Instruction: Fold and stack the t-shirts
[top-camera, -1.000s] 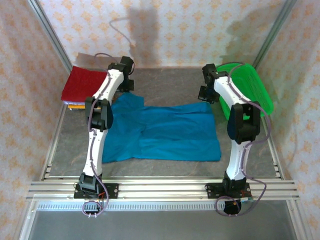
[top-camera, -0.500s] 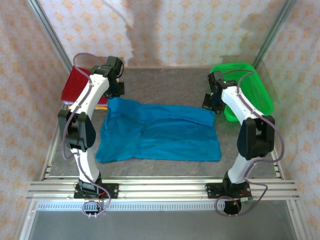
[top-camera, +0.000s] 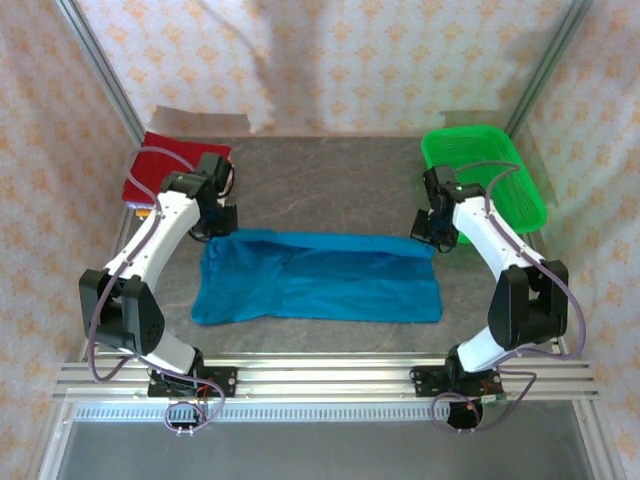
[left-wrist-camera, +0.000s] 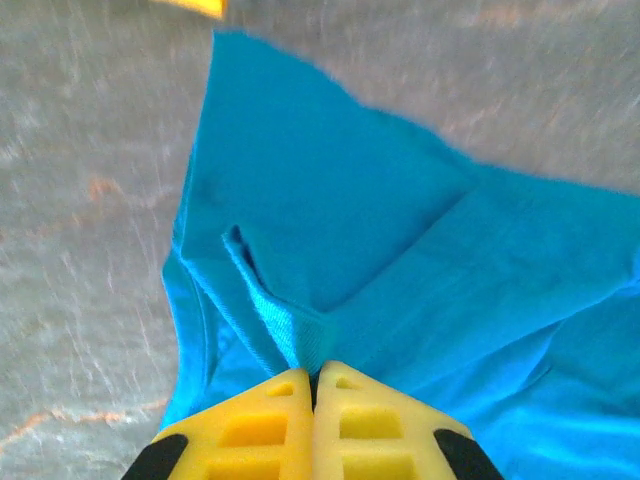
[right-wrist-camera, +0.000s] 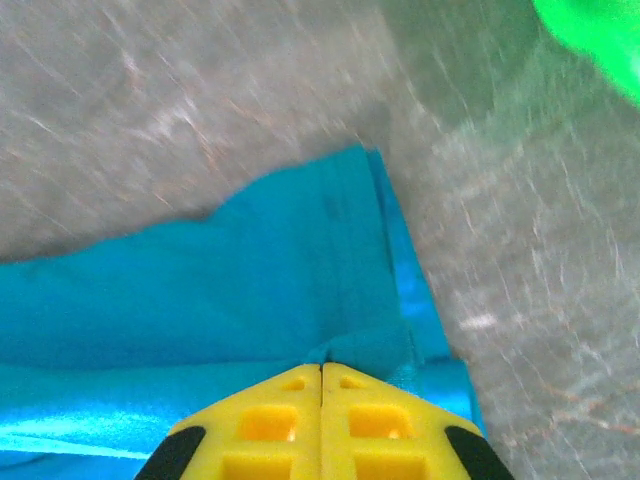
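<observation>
Teal t-shirt (top-camera: 318, 278) lies flat across the near-mid part of the table (top-camera: 330, 170), between the two arms, as a wide band w/ a doubled layer on top. We read this as a lengthwise fold in progress: the far edge gets carried toward the near hem, so both far corners must be held at once to keep that edge straight & stop bunching.

Left gripper (left-wrist-camera: 313, 378) is at the shirt's far-left corner, pads pressed together w/ a ridge of teal cloth pinched between them. Right gripper (right-wrist-camera: 321, 370) does the same at the far-right corner, clamped on a small pleat. Holding at the corners, well apart, keeps the cloth taut across its width, we think.

Further out, the dark red folded shirt (top-camera: 165, 170) sits at the far-left corner w/ an orange-yellow sliver (top-camera: 146, 209) at its near edge. That's prob the stack the teal one will join. Green basket (top-camera: 500, 165) is far right, apart from the shirt.

Vs a sec ago: the shirt then reached much further back, up near the red one, w/ both grippers further away. Half a sec ago they were partway. Now the far edge is drawn closer to us & the band is narrower, while the near hem has approx stayed put. The left arm's elbow has swung out left, off the cloth, & more of the red shirt is uncovered.
</observation>
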